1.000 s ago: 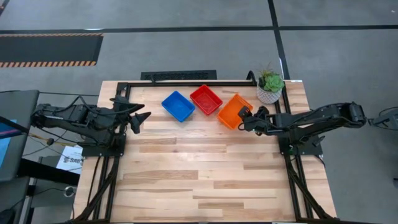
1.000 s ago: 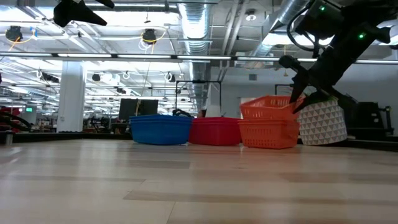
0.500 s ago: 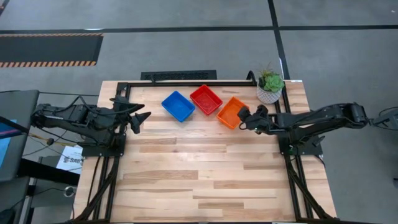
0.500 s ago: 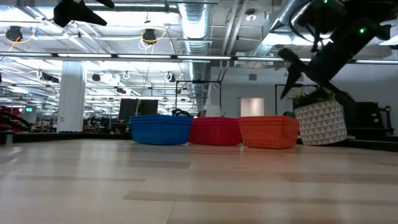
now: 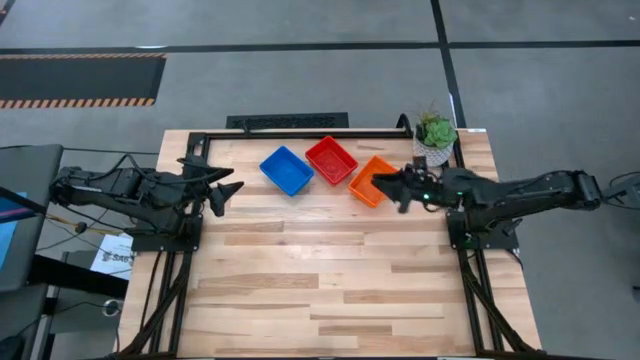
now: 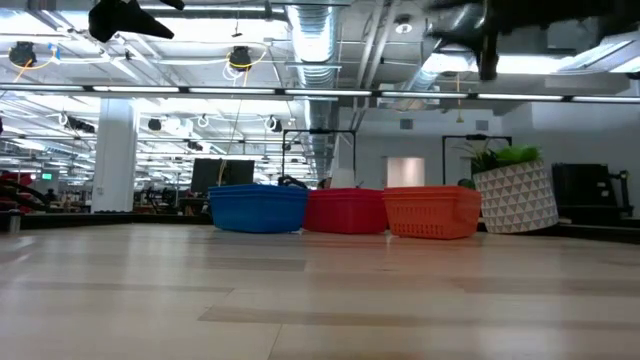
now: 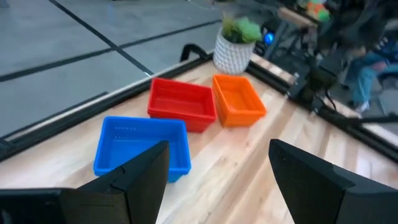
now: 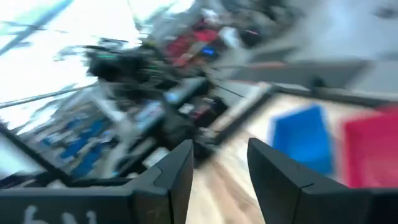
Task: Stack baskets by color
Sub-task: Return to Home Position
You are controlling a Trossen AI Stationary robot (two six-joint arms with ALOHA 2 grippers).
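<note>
Three baskets stand side by side on their bottoms at the table's far side: a blue basket (image 5: 287, 170), a red basket (image 5: 331, 160) and an orange basket (image 5: 370, 180). The low view shows them in a row, blue basket (image 6: 258, 208), red basket (image 6: 345, 211) and orange basket (image 6: 430, 212). My right gripper (image 5: 400, 186) hovers open and level, high above the orange basket's right side, holding nothing. My left gripper (image 7: 217, 180) waits open, raised at the table's left, pointing toward the baskets.
A white pot with a green plant (image 5: 433, 141) stands at the far right corner, just behind my right arm. A black frame (image 5: 290, 133) runs along the table's far and side edges. The wooden tabletop (image 5: 320, 270) in front of the baskets is bare.
My right gripper has let go of an orange basket that sat tilted on top of another orange one. That basket has dropped level into the lower one. The gripper has then risen high above it and tipped up from slanting down to level, rolling as it went.
</note>
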